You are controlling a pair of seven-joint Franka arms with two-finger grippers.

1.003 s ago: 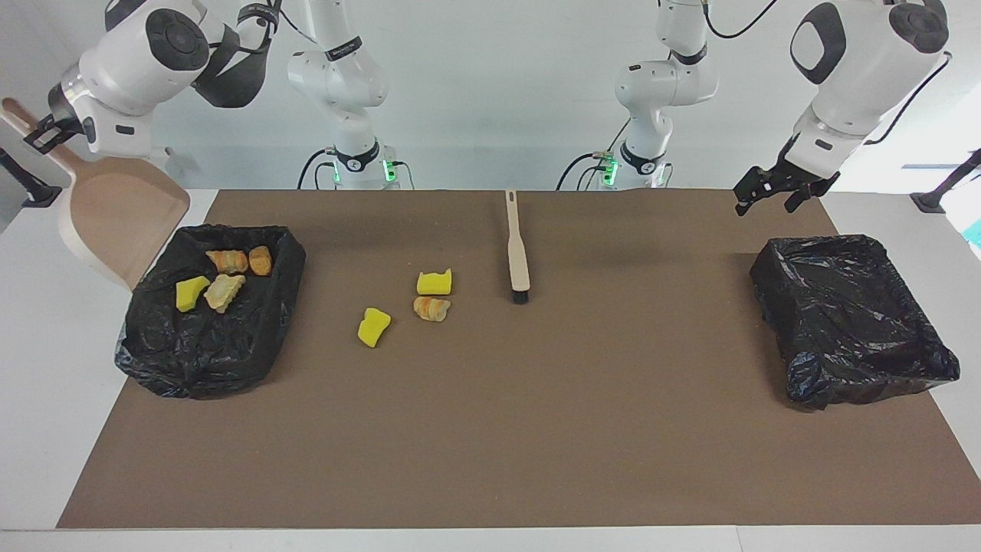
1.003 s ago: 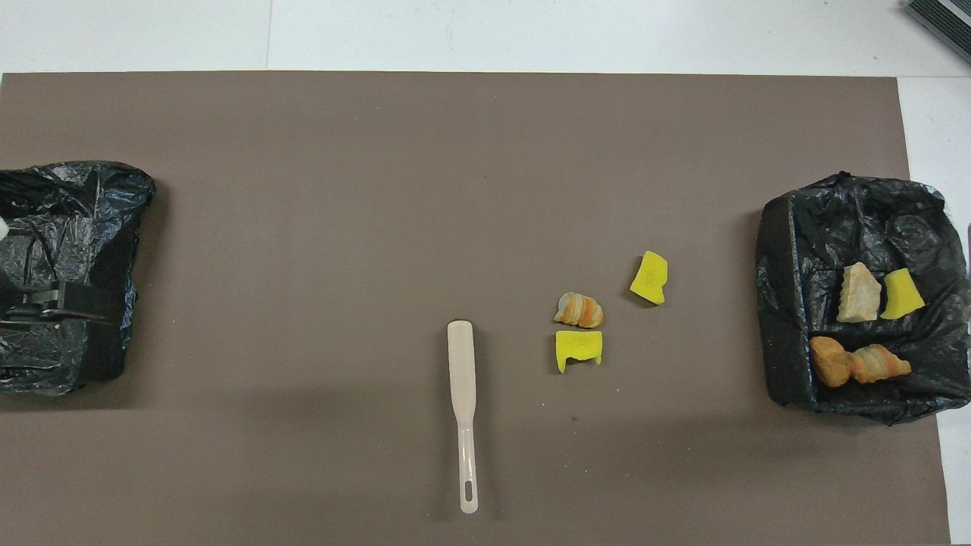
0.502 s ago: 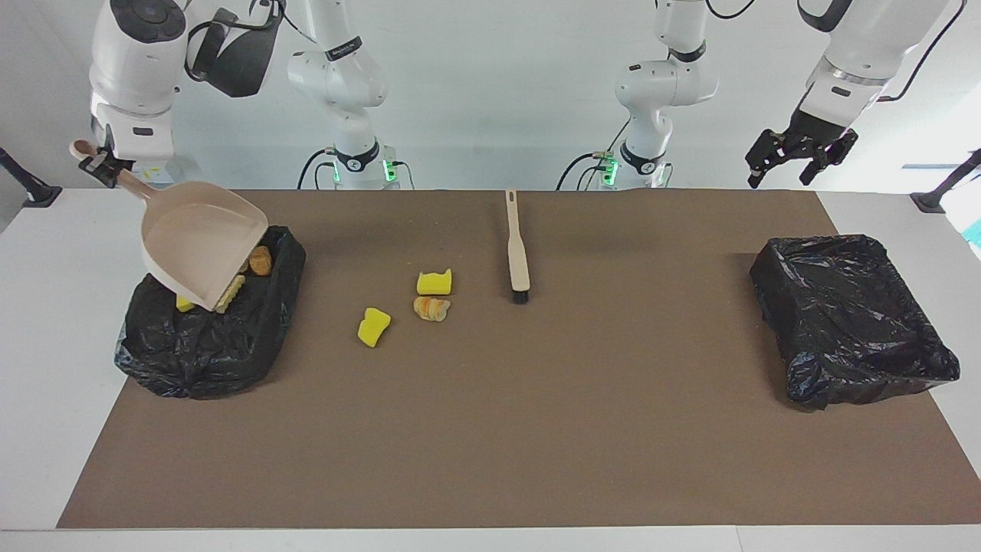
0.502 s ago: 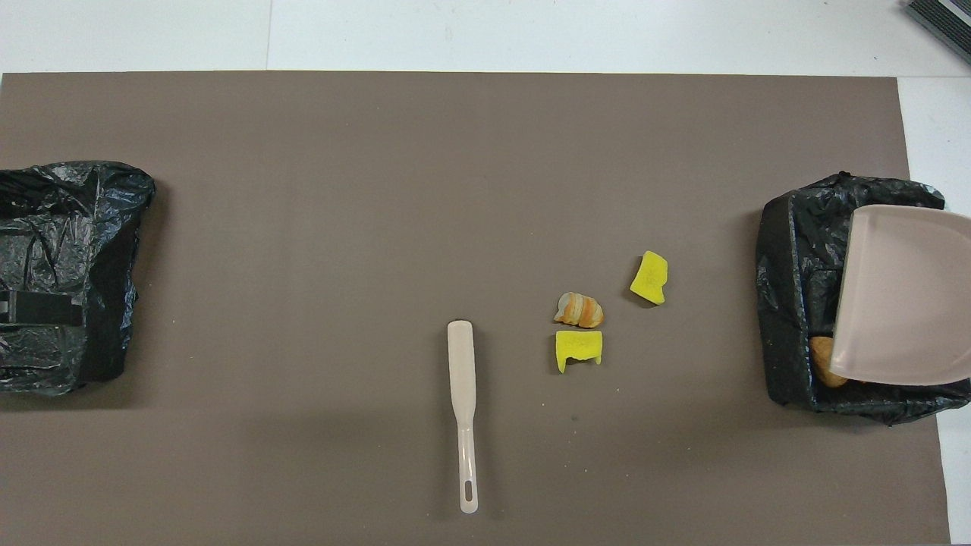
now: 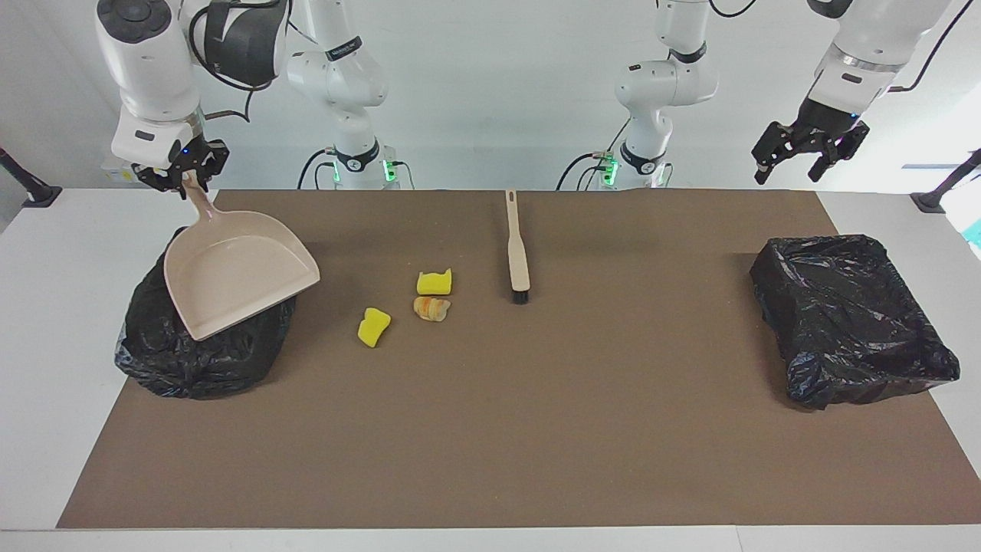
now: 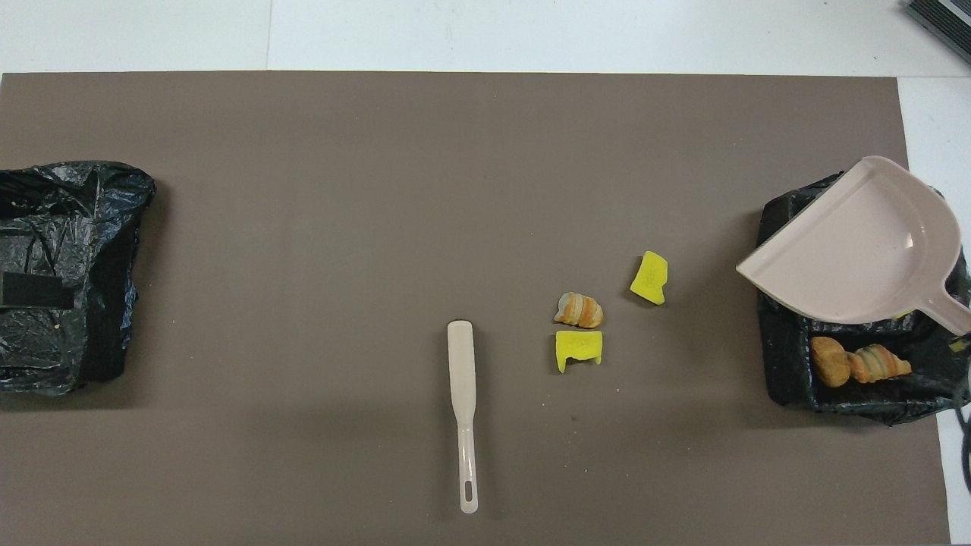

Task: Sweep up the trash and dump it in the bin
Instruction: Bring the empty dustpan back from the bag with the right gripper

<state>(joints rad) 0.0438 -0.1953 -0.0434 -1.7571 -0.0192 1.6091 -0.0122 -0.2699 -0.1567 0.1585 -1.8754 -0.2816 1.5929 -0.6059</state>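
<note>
Holding the dustpan [image 5: 234, 276] by its handle in my right hand [image 5: 182, 178], clamped, pan over the bin [image 5: 153, 360] at the right arm's end, emptied I judge | trash: two lumps [image 6: 857, 364] seen in that bin, three pieces [image 5: 418, 303] on the counter [image 5: 536, 429] near the brush [image 5: 517, 249] | left hand [image 5: 808, 149] waits, fingers apart, above the other bin [image 5: 851, 322]

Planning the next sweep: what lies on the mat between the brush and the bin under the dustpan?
Three trash pieces: a yellow chunk, a striped bread lump and another yellow chunk lie between the brush and that bin, clearest in the overhead view.
</note>
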